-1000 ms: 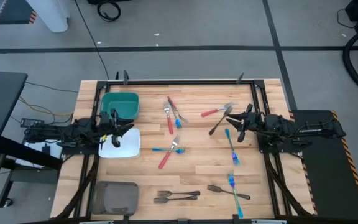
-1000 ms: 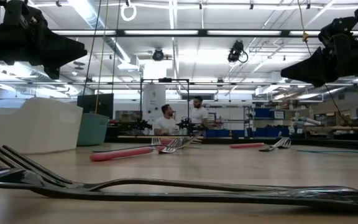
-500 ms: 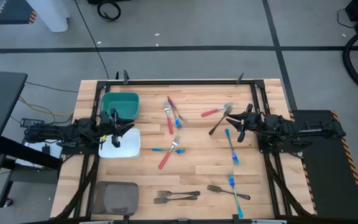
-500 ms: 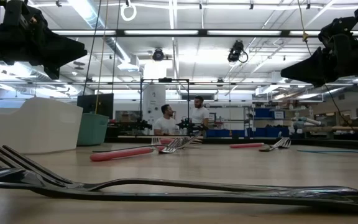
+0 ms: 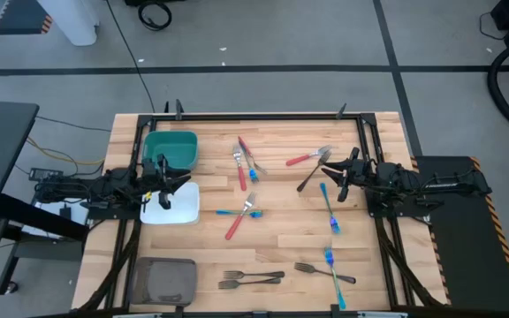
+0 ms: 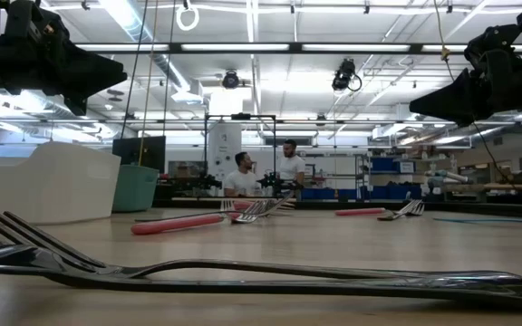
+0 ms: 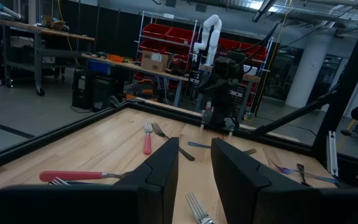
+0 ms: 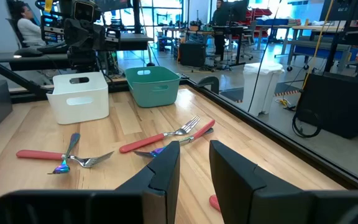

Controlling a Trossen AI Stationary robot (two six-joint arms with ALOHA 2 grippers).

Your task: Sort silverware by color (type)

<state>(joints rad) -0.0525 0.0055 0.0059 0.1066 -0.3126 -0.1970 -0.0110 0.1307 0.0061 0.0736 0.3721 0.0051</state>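
The silverware lies scattered flat on the wooden table point(image 5: 272, 247). Red-handled pieces point(image 5: 241, 166) point(image 5: 304, 159) point(image 5: 236, 224) lie mid-table. Blue-handled ones point(image 5: 328, 205) point(image 5: 335, 278) point(image 5: 233, 212) lie among them and toward the right. Dark grey forks point(image 5: 251, 278) point(image 5: 323, 271) lie near the front edge; one point(image 6: 243, 270) fills the low view's foreground. My left gripper point(image 5: 170, 181) hovers open over the white bin point(image 5: 182, 208), its fingers point(image 7: 160, 177) empty. My right gripper point(image 5: 334, 177) hovers open at the right side, its fingers point(image 8: 163, 171) empty, by a dark grey fork.
A green bin point(image 5: 170, 147) stands at the far left, the white bin just in front of it, and a grey bin point(image 5: 162, 281) at the near left corner. A black frame point(image 5: 254, 115) borders the table. Two people point(image 6: 263, 172) sit and stand far behind the table.
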